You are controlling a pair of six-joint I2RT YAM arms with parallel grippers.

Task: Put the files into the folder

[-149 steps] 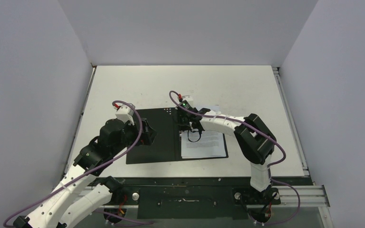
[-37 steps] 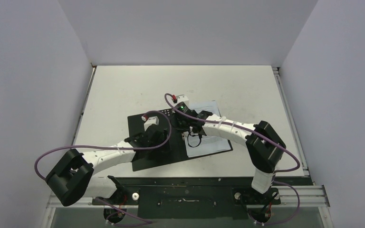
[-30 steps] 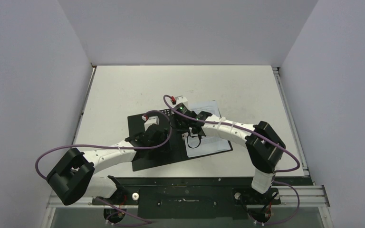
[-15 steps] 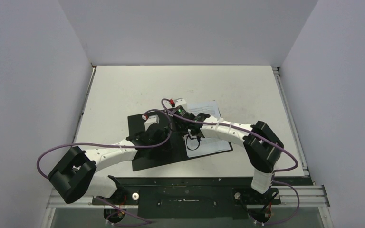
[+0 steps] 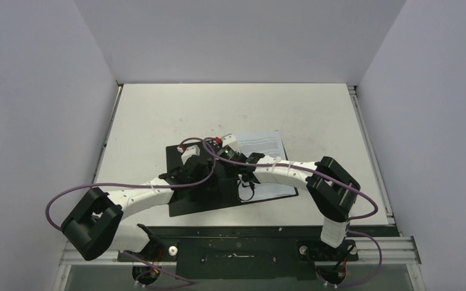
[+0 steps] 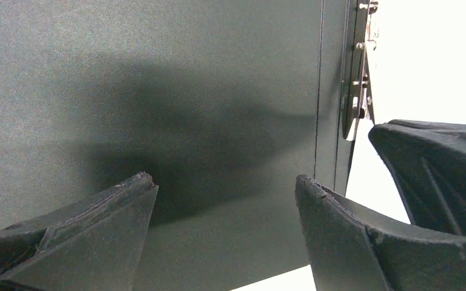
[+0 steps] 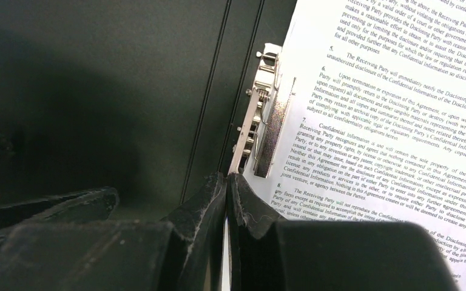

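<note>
One folder point(image 5: 188, 203), files point(image 7: 400, 103) showing one printed page; left gripper point(image 6: 224, 185) spread wide, right gripper point(image 7: 226, 179) pressed together at the clip point(image 7: 261, 127)

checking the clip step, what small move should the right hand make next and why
Probably work the near end of the metal clip gently with the right hand: it is shut right at that end, the printed sheet meets the clip, and the open left hand sits over the folder.

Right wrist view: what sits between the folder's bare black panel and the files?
The metal spine clip, running along the files' edge; the right wrist view shows it clearest.
</note>
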